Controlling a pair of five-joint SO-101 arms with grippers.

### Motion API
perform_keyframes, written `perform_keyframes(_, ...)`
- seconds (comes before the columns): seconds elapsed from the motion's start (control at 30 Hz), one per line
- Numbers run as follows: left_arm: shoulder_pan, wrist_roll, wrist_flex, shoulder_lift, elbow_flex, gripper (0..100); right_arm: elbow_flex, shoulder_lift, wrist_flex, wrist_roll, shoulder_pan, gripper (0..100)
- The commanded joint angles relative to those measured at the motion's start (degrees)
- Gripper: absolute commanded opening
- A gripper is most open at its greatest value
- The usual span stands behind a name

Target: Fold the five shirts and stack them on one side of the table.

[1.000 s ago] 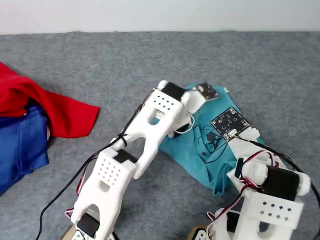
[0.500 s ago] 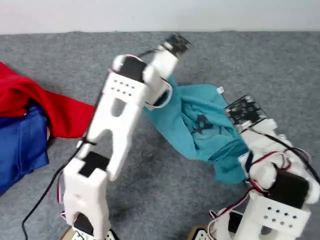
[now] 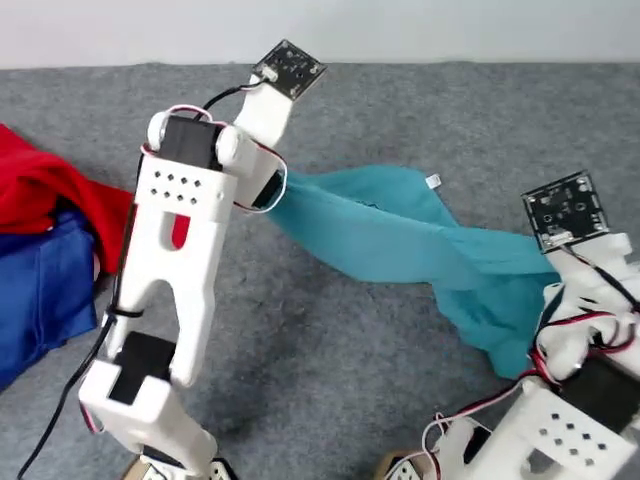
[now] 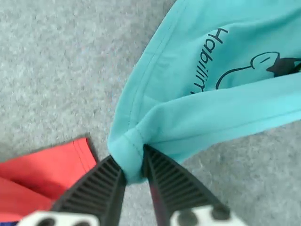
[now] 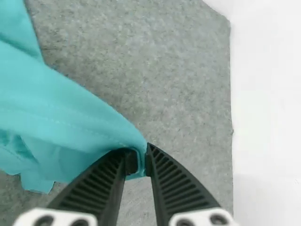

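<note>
A teal shirt [image 3: 400, 240] hangs stretched between both arms above the grey table. My left gripper [image 4: 134, 172] is shut on one bunched edge of the teal shirt [image 4: 197, 94], whose dark print faces the wrist camera. In the high view that gripper [image 3: 268, 190] is at the shirt's left end. My right gripper [image 5: 136, 165] is shut on another edge of the teal shirt [image 5: 51, 122], and the right gripper [image 3: 545, 265] holds the cloth's right end in the high view, with a loose part drooping toward the table.
A red shirt [image 3: 60, 210] and a blue shirt [image 3: 40, 290] lie crumpled at the table's left edge; the red shirt [image 4: 42, 174] shows under the left gripper. A white wall borders the grey mat [image 5: 188, 70] at the far and right sides.
Both arms have lifted and pulled apart, the left going far-left and the right going right. The teal shirt went from a heap on the table to a stretched band between them.
</note>
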State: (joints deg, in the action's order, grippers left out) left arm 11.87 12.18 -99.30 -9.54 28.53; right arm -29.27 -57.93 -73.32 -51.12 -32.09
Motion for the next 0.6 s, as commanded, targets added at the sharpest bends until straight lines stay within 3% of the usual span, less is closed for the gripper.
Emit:
perform_keyframes(0.0,-0.5,1.1,-1.1,6.2,0.2,1,5.9,-0.7,1.8,-0.1,-1.2,1.0)
perform_keyframes(0.37,-0.9,1.0,4.8,24.2,4.4,1,27.3,-0.1,1.8,0.0,7.3,1.0)
perform_keyframes(0.57,-0.9,1.2,9.0,31.8,7.8,1,32.9,-0.3,8.2,0.0,7.9,1.0)
